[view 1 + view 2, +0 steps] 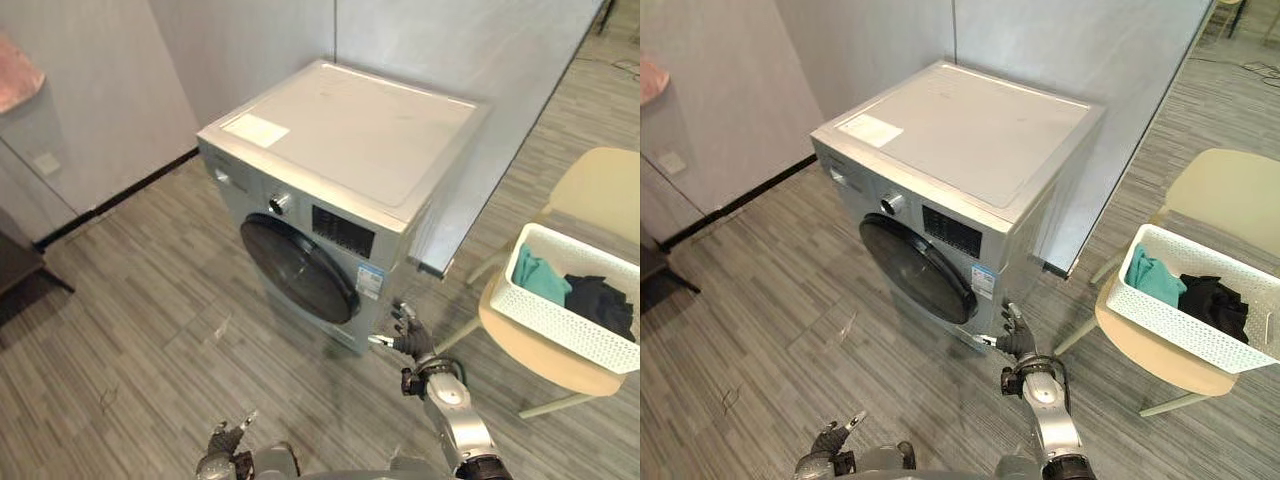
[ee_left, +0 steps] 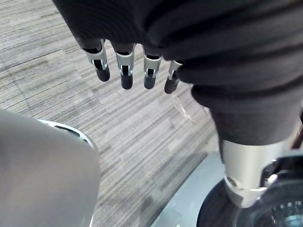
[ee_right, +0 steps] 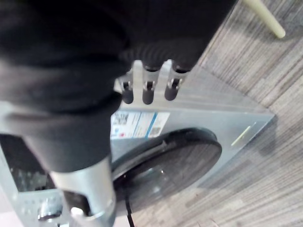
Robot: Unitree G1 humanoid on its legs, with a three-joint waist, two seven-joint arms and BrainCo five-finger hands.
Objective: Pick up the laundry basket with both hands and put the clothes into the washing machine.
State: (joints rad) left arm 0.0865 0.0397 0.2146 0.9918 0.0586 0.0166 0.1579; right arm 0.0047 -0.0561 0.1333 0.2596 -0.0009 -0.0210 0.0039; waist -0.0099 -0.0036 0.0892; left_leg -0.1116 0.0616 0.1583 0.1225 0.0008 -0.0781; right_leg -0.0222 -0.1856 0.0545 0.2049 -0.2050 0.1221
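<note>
A white perforated laundry basket point(image 1: 560, 318) rests on a cream chair point(image 1: 545, 352) at the right, holding a teal garment point(image 1: 541, 277) and a black garment point(image 1: 603, 300). The silver washing machine point(image 1: 340, 150) stands ahead with its dark round door point(image 1: 298, 268) closed. My right hand point(image 1: 409, 337) hangs open low in front of the machine's lower right corner, well left of the basket, holding nothing. My left hand point(image 1: 222, 444) is open near the bottom edge over the floor, its fingers point(image 2: 124, 71) straight and empty.
Grey walls stand behind and left of the machine. A grey partition panel point(image 1: 500, 120) runs between the machine and the chair. A pink object point(image 1: 15, 75) sits at the upper left. Wood-look floor point(image 1: 150, 330) lies open before the machine.
</note>
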